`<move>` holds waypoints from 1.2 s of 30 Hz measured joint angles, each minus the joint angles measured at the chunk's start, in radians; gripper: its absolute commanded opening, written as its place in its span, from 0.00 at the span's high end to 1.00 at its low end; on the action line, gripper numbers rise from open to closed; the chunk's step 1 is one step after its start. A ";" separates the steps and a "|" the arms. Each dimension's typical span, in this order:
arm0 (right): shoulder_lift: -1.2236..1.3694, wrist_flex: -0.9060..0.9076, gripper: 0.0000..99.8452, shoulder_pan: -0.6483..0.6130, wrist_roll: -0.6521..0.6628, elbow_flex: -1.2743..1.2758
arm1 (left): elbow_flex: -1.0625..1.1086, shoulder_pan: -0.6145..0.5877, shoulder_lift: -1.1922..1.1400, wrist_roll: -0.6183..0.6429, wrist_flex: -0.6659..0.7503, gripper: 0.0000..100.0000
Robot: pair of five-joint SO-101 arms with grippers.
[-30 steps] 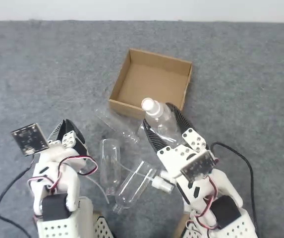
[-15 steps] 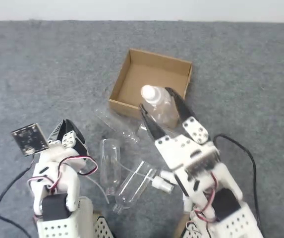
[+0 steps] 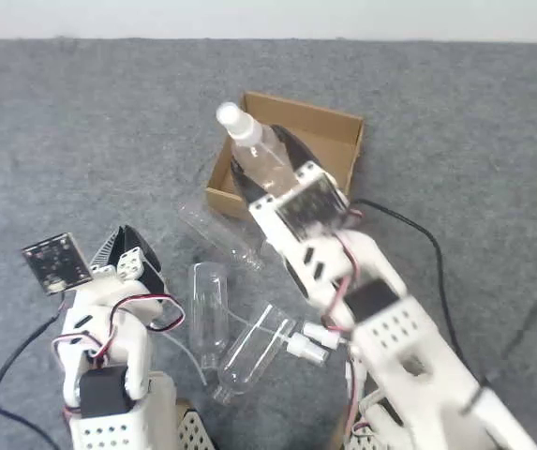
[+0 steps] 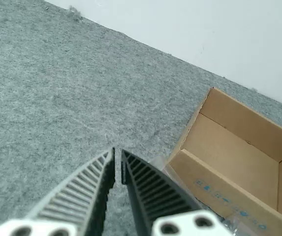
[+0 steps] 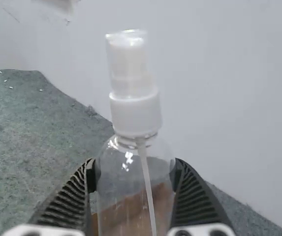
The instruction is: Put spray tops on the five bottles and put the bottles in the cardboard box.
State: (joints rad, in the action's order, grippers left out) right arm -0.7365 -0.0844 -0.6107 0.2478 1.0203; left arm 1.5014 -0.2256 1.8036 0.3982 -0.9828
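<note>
My right gripper [image 3: 264, 161] is shut on a clear bottle [image 3: 255, 150] with a white spray top [image 3: 231, 116], held upright and high over the near left corner of the cardboard box [image 3: 354, 150]. In the right wrist view the bottle [image 5: 133, 172] stands between the black fingers [image 5: 74, 196], its spray top [image 5: 131, 88] screwed on. My left gripper [image 3: 127, 249] rests low at the near left, shut on nothing [image 4: 118, 153], pointing toward the box [image 4: 219, 189]. Four clear topless bottles [image 3: 209, 305] [image 3: 252, 347] [image 3: 219, 234] lie on the carpet in front of the box.
Three loose white spray tops [image 3: 307, 350] [image 3: 320, 333] lie by the right arm's base. The grey carpet [image 3: 81, 122] is open to the left and right of the box. A white wall runs along the far edge.
The right arm has lifted and carried the bottle forward and left, from in front of the box to above its near left corner. The left arm has kept still.
</note>
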 measured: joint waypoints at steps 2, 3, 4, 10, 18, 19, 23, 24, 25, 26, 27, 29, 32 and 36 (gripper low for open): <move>0.095 -0.020 0.99 0.000 0.000 -0.048 | 0.000 0.000 0.000 0.000 0.000 0.99; 0.141 -0.023 0.99 0.000 0.000 -0.074 | 0.000 0.000 0.000 0.000 0.000 0.99; 0.190 -0.028 0.99 0.000 0.000 -0.103 | 0.000 0.000 0.000 0.000 0.000 0.99; 0.427 -0.029 0.99 0.014 0.000 -0.259 | 0.000 0.000 0.000 0.000 0.000 0.99; 0.655 -0.029 0.99 0.029 0.000 -0.448 | 0.000 0.000 0.000 0.000 0.000 0.99; 0.683 -0.029 0.99 0.029 0.000 -0.466 | 0.000 0.000 0.000 0.000 0.000 0.99; 0.801 -0.029 0.99 0.048 0.000 -0.560 | 0.000 0.000 0.000 0.000 0.000 0.99; 0.827 -0.029 0.99 0.055 0.000 -0.580 | 0.000 0.000 0.000 0.000 0.000 0.99; 0.853 -0.029 0.99 0.061 -0.002 -0.606 | 0.000 0.000 0.000 0.000 0.000 0.99; 0.876 -0.029 0.99 0.068 -0.011 -0.629 | 0.000 0.000 0.000 0.000 0.000 0.99; 0.899 -0.037 0.99 0.074 -0.035 -0.651 | 0.000 0.000 0.000 0.000 0.000 0.99; 0.944 -0.075 0.99 0.087 -0.091 -0.689 | 0.000 0.000 0.000 0.000 0.000 0.99; 0.999 -0.181 0.99 0.109 -0.160 -0.704 | 0.000 0.000 0.000 0.000 0.000 0.99; 1.069 -0.321 0.99 0.114 -0.175 -0.706 | 0.000 0.000 0.000 0.000 0.000 0.99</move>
State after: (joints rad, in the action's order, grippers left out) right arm 0.3330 -0.4051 -0.4971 0.0729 0.3145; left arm 1.5014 -0.2256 1.8036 0.3982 -0.9828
